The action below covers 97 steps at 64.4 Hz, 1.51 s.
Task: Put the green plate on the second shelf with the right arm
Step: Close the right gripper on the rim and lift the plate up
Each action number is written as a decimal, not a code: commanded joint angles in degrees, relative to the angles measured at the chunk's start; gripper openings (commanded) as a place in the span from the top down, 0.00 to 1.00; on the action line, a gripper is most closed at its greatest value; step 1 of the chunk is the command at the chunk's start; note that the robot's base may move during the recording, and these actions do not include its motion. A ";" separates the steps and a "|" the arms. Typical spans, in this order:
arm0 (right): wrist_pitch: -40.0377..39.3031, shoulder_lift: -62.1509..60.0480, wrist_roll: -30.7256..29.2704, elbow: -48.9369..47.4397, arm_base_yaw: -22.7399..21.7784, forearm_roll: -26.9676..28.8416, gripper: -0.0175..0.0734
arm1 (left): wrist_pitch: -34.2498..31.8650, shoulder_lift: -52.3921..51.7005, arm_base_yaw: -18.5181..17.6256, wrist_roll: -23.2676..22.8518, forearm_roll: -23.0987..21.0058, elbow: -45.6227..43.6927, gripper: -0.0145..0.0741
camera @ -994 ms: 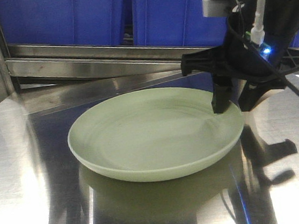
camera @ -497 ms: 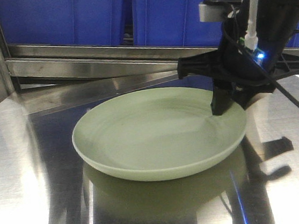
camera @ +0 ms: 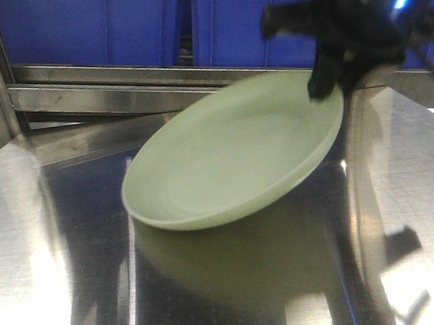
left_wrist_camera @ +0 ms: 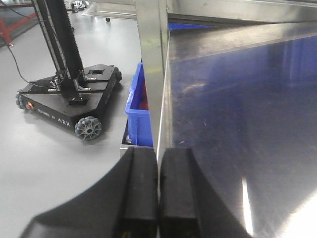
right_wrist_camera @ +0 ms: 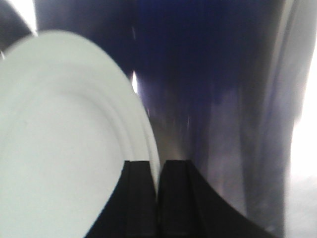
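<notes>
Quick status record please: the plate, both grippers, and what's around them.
plate: green plate, tilted, far right rim high, near left rim low over the steel table; contact there unclear
right gripper: shut on the plate's rim
left gripper: shut, empty, by a shelf post
behind: blue bins
on second shelf: not yet

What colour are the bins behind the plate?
The bins behind the green plate are bright blue; front-facing view.
</notes>
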 commanded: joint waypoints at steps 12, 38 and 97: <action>-4.67 -16.72 -0.09 0.71 -4.61 -8.00 0.75 | -3.31 -1.30 -0.45 -0.13 0.09 2.37 0.70; -7.97 -42.11 -0.09 16.91 -18.45 -8.22 0.75 | -3.31 -1.30 -0.45 -0.13 0.09 2.37 0.70; -14.39 -59.08 -0.09 31.73 -23.15 -8.27 0.75 | -3.31 -1.30 -0.45 -0.13 0.09 2.37 0.70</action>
